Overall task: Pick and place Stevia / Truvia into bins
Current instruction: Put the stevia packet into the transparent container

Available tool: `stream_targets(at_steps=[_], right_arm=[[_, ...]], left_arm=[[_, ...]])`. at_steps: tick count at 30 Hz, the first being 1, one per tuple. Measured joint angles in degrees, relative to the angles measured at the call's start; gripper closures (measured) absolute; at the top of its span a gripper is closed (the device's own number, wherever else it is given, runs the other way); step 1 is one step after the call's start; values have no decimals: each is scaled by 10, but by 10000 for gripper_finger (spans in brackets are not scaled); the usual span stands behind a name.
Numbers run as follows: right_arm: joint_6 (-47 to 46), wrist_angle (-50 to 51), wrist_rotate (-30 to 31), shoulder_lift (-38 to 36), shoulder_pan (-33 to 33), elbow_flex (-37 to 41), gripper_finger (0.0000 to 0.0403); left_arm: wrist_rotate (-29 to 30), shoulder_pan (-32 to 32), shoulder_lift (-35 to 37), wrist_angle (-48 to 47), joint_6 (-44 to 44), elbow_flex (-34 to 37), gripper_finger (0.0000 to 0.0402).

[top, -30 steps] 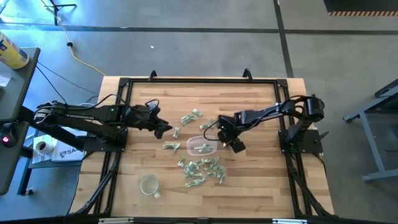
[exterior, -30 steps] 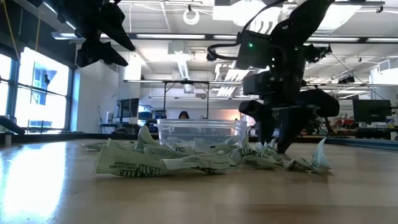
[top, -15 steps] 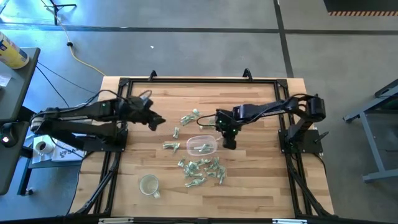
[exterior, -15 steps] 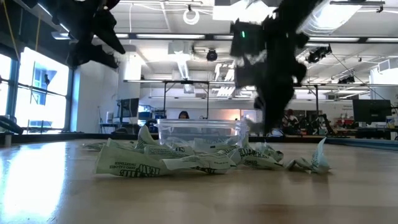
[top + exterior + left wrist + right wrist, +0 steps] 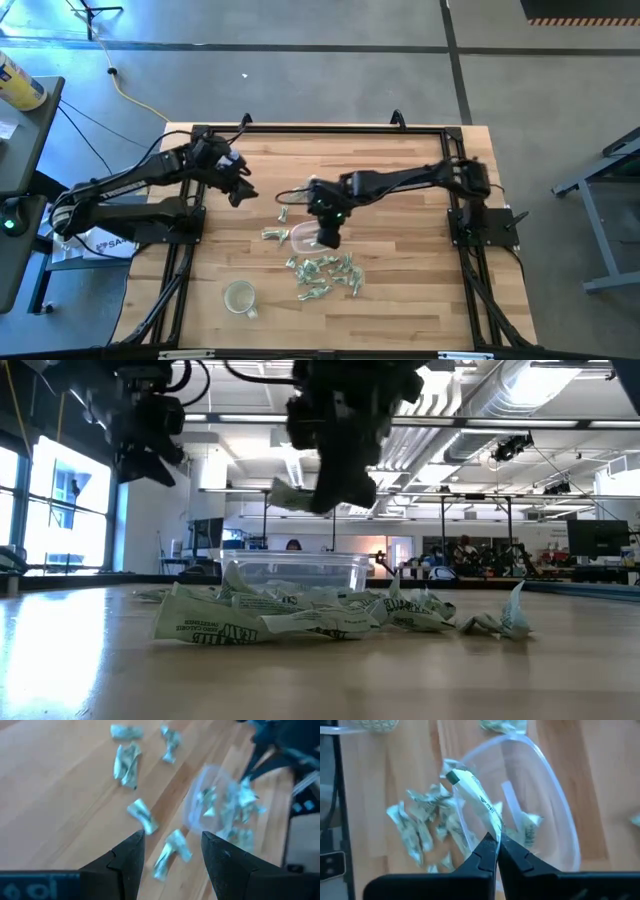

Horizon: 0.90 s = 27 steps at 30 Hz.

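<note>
Green-and-white Stevia sachets lie in a heap (image 5: 325, 272) near the table's middle, with a few loose ones (image 5: 275, 235) to its left. The clear tub (image 5: 303, 236) stands just beyond the heap and has sachets in it (image 5: 527, 832). My right gripper (image 5: 328, 236) hangs above the tub's right part, shut on one sachet (image 5: 475, 795). My left gripper (image 5: 240, 192) hovers open over the table's far left, nothing between its fingers (image 5: 172, 850). My right gripper pinches one end of the sachet (image 5: 492, 827) between its two fingertips, coming from above. The sachet is lifted clear and sticks out sideways from the fingers (image 5: 285, 495), above the tub's rim (image 5: 300, 557).
A round clear cup (image 5: 240, 297) stands near the front left. More sachets lie on the far side of the tub (image 5: 300, 190). The black frame rail (image 5: 320, 130) runs along the far edge. Bare wood lies to the right of the heap.
My right gripper has taken a sachet from the table right of the tub, risen, and swung toward the table's left until it hangs over the tub. My left gripper has drawn back toward the far left corner, still open.
</note>
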<state>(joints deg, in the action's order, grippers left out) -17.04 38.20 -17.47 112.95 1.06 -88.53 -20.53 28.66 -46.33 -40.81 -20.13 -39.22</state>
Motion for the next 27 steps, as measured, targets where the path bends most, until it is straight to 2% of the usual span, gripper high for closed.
stream_targets(at_steps=[4, 11, 16, 19, 22, 25, 27], right_arm=[[7, 44, 55, 35, -9, -44, 364], [42, 107, 129, 34, -2, -66, 246], [124, 160, 241, 10, -8, -67, 170], [171, 157, 259, -31, -3, -20, 148], [174, 146, 255, -88, 14, 76, 145], [176, 114, 275, -168, 33, 186, 148], [194, 58, 275, -214, 49, 243, 150]], left_arm=[[-18, -2, -18, -15, 22, 0, 172], [-25, -2, -23, -18, 32, 0, 172], [-25, -2, -23, -14, 34, 0, 172], [-25, -8, -23, 7, 34, 0, 172], [-22, -15, -33, 38, 2, 0, 172], [33, -33, -73, 64, -80, 0, 172], [77, -53, -114, 77, -126, 0, 172]])
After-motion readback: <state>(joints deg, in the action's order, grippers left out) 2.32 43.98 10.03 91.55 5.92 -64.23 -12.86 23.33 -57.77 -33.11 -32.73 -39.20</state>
